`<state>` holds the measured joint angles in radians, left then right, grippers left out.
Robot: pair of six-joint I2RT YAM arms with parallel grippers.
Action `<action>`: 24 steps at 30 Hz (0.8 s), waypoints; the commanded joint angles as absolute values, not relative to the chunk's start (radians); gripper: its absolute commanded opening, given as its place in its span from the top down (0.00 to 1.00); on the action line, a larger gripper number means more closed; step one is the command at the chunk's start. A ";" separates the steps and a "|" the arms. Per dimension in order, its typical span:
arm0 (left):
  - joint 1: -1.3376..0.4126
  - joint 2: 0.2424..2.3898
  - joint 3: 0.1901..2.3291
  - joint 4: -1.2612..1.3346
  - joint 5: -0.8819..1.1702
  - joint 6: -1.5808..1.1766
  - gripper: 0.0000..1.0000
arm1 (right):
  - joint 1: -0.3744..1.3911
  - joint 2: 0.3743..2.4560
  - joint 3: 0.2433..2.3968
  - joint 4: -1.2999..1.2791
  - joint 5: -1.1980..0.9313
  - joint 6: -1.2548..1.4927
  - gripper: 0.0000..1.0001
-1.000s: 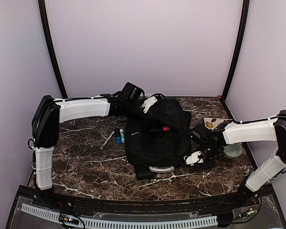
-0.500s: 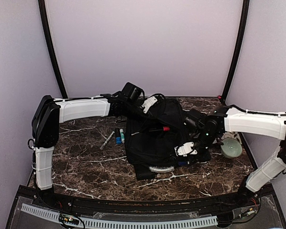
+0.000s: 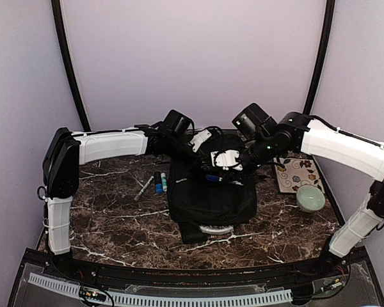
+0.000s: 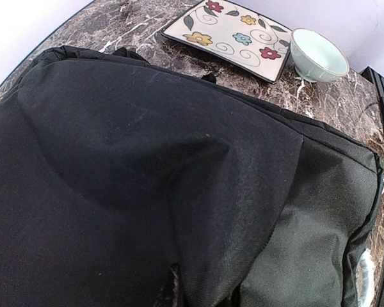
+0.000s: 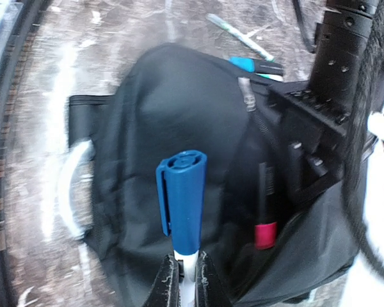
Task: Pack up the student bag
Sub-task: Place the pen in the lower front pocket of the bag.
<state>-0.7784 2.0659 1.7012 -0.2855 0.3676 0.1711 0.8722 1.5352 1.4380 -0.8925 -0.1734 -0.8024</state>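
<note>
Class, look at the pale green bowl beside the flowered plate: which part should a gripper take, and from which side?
Take the bowl by its thin rim, coming down from above, one finger inside, one outside. It stands upright, mouth open upward, and its round wall looks too wide to span. Pick the side away from the plate.

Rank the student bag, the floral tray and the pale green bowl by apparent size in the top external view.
1. student bag, by far the largest.
2. floral tray.
3. pale green bowl, clearly smaller than the tray.
</note>
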 commanded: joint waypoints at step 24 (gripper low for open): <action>-0.787 2.014 1.773 -0.233 0.543 0.101 1.00 | 0.925 1.826 1.120 -0.039 0.415 -1.003 0.93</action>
